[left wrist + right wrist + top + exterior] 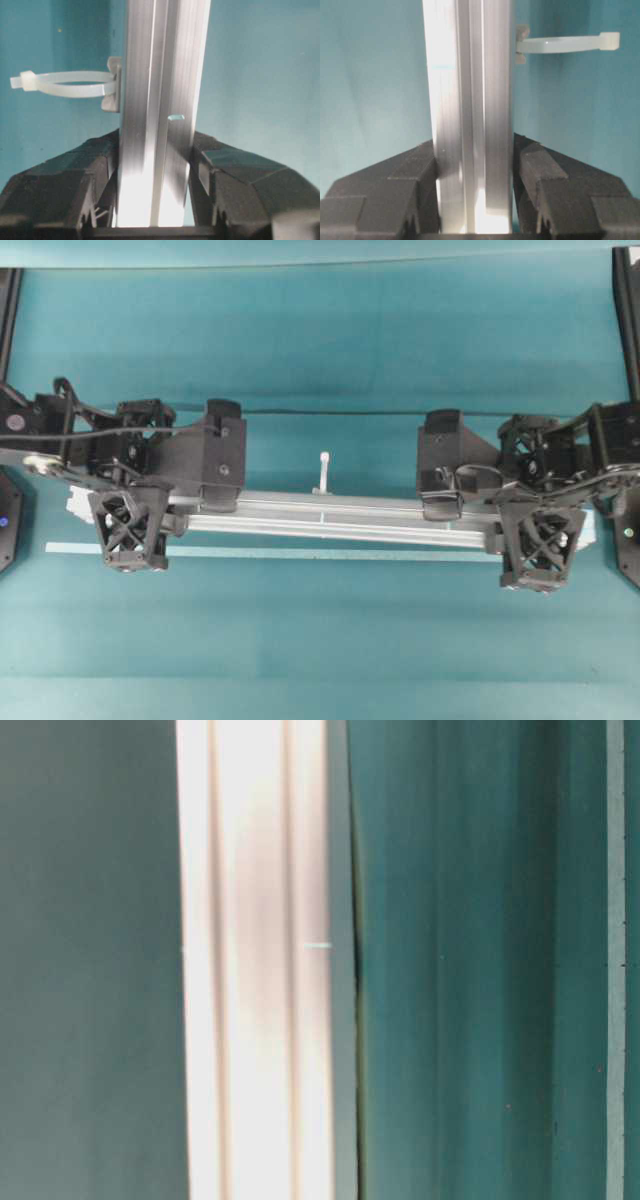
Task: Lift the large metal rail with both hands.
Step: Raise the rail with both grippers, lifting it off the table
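Note:
The large metal rail [330, 518], silver-grey and grooved, runs left to right across the teal table. A white peg [324, 472] stands at its far edge near the middle. My left gripper [140, 508] is shut on the rail near its left end. My right gripper [535, 523] is shut on it near the right end. The left wrist view has the rail [160, 75] pinched in the gripper [155, 165], with a peg [65, 82] sticking out left. In the right wrist view the rail [470, 75] sits clamped in the gripper [474, 165], a peg [565, 43] to its right. The table lies blurred behind the rail.
A thin pale tape strip [300, 553] lies on the table just in front of the rail and parallel to it. Black arm bases stand at the left edge [8, 520] and the right edge [628, 540]. In the table-level view the rail [260, 960] is a wide blurred band.

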Controlling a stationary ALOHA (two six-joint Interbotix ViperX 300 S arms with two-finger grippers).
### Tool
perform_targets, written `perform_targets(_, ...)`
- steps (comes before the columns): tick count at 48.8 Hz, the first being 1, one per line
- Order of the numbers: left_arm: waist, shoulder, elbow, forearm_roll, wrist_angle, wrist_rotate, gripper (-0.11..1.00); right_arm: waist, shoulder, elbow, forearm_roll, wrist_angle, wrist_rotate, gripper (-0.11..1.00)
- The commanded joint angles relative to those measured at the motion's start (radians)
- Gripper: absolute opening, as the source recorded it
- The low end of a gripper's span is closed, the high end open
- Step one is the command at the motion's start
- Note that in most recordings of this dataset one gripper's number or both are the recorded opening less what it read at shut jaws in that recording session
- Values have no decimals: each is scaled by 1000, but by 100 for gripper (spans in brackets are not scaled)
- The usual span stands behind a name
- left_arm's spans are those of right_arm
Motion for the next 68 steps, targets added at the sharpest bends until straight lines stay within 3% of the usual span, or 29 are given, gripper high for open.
perform_targets(1, -3, -25, -81, 3, 28, -12, 36, 0, -6, -66, 17, 29, -2, 39)
perform_targets(34, -3, -18, -308, 2, 295, -12, 36, 0, 40, -348, 31, 348, 0, 39)
perform_targets(57, 2, -17, -482, 2, 403, -14, 36, -17, 46, -528, 29, 400, 2, 39)
perform_targets(68, 2, -6, -566, 3, 411, -20, 36, -17, 40, -566, 32, 411, 3, 39)
